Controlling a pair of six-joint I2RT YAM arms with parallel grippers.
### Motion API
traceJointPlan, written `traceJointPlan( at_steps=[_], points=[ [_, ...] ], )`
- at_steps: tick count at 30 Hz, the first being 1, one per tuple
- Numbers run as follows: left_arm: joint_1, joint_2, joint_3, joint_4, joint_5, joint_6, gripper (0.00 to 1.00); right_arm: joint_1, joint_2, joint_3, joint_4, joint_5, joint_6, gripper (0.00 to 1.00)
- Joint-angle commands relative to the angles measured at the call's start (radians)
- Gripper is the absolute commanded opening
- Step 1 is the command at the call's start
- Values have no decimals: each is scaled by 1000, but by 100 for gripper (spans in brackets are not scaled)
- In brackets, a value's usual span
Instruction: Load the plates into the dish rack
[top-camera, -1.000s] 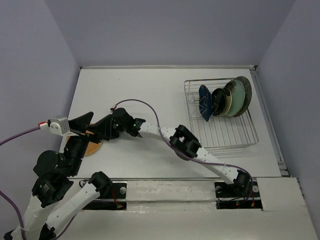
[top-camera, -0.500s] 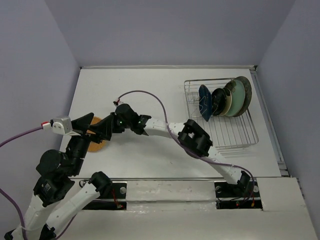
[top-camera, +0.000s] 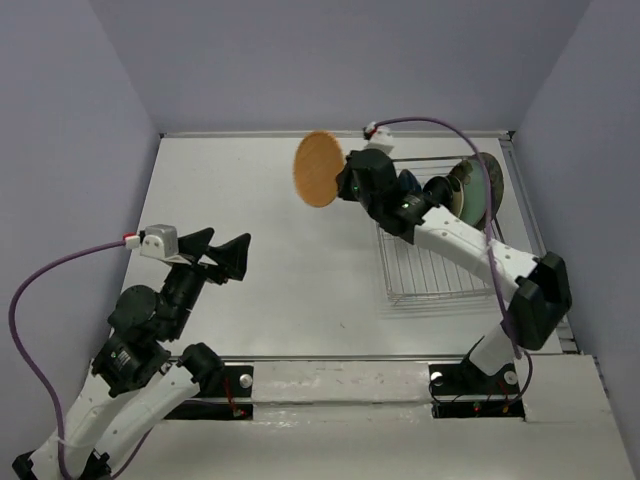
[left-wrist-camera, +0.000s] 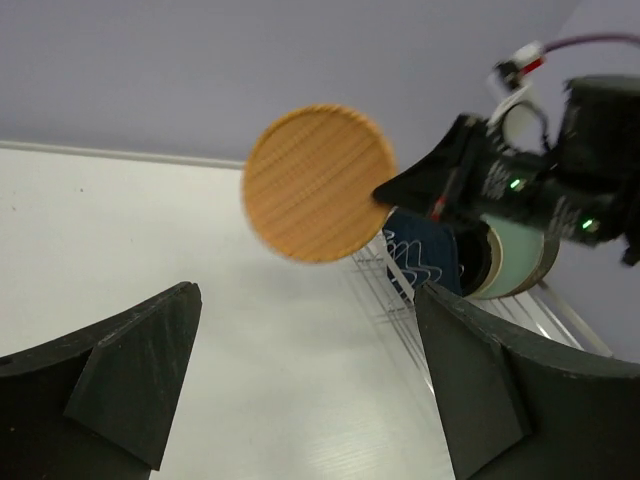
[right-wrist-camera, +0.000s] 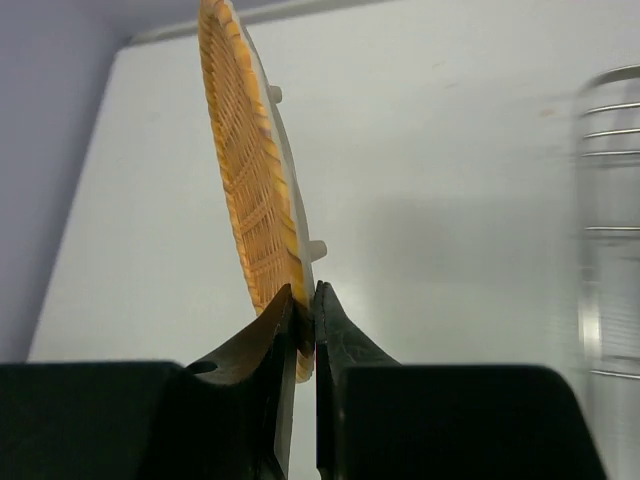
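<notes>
Over white table (top-camera: 280, 300) hangs round, woven orange plate (top-camera: 318, 168).

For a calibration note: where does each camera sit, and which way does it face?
Top external: above and behind, looking down on the white table; both arms show.
Left wrist: on the left arm, facing the silver wire dish rack; own open black fingers below.
Right wrist: looks along its fingers shut on the round orange woven-look plate.
All three share that plate.

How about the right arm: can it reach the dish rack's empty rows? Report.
Probably yes: the right claw holds the orange plate aloft beside the dish rack, whose near rows stand bare.
</notes>
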Motion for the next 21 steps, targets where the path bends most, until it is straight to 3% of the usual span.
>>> traceJointPlan(
  at_steps=[1,9,16,21],
  points=[
    [-1,57,-61,90,52,-20,99,-68,-168,-44,-189,383,-123,7],
    [-1,91,-112,115,77,-15,99,-112,-238,-4,-412,601,-152,7],
    [1,68,-121,106,89,2,99,-112,-179,97,-634,670,-94,7],
    [-1,46,-126,109,95,11,99,-122,-176,110,-680,667,-83,7]
  ],
)
